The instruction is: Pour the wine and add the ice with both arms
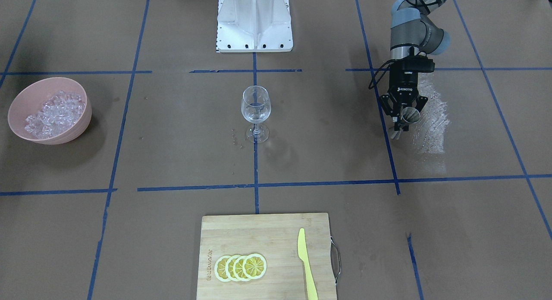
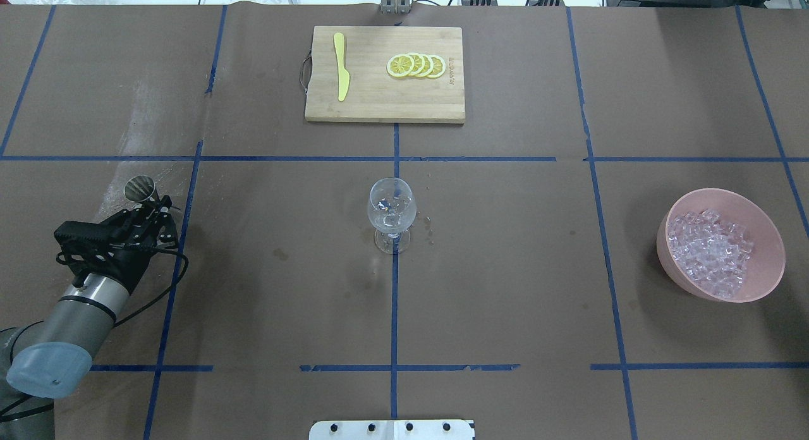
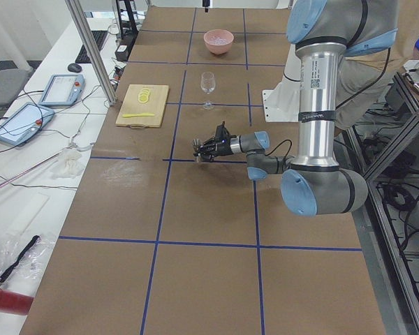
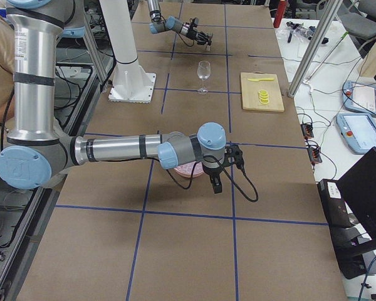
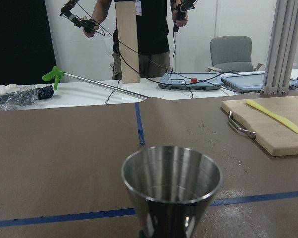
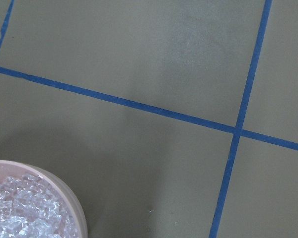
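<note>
Left gripper clamps a steel cup between its jaws; right gripper shows only from the side, jaws unreadable; its wrist view catches ice

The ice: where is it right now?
The ice sits heaped in the pink bowl on the overhead view's right, the robot's right side, far from the central wine glass.

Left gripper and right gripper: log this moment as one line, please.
left gripper: shut on steel cup | right gripper: near pink bowl, state unclear | ice: in bowl | wine glass: standing centre
</note>
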`<action>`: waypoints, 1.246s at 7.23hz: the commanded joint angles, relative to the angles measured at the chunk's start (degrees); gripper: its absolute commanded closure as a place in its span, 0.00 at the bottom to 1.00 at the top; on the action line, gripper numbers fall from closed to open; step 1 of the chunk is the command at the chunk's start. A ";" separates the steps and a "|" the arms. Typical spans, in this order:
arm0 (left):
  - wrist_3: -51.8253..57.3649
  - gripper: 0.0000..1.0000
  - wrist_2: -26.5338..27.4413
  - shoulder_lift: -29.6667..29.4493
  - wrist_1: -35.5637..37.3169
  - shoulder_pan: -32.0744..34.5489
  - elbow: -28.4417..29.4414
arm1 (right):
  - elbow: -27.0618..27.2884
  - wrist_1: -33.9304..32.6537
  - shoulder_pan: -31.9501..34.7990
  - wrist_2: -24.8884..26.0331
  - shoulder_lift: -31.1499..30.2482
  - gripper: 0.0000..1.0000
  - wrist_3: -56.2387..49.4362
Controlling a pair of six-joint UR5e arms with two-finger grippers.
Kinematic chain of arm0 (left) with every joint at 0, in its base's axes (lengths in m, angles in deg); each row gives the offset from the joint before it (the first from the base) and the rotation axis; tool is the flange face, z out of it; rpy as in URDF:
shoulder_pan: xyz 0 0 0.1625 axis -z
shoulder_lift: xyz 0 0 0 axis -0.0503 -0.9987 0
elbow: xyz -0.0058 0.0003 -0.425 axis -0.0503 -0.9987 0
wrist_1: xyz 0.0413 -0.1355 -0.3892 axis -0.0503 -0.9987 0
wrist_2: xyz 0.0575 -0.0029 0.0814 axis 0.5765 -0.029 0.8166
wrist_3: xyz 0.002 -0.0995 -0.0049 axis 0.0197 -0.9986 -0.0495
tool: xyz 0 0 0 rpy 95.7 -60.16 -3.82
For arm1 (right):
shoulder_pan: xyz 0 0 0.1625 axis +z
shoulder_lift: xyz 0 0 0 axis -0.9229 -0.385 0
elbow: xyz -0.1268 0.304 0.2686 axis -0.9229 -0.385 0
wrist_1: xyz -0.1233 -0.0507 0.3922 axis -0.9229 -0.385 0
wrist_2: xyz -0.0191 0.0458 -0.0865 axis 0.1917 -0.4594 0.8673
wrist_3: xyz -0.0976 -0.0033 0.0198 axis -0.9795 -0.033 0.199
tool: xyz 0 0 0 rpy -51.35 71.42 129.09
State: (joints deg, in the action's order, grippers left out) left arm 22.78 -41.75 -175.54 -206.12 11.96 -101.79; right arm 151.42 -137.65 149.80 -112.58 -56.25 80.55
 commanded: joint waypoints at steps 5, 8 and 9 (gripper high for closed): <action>-2.38 0.97 0.53 1.69 -1.90 -4.12 0.80 | 0.10 0.00 0.00 0.00 0.00 0.00 0.01; -2.38 0.36 0.80 1.69 -1.90 -4.38 0.89 | 0.10 0.00 0.00 0.00 0.00 0.00 0.01; -2.38 0.10 3.58 1.69 -1.90 -4.99 1.84 | 0.10 0.00 0.00 0.00 0.00 0.00 0.01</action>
State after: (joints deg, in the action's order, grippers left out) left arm 20.40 -40.29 -173.85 -208.02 7.47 -100.67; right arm 151.52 -137.65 149.80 -112.58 -56.26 80.56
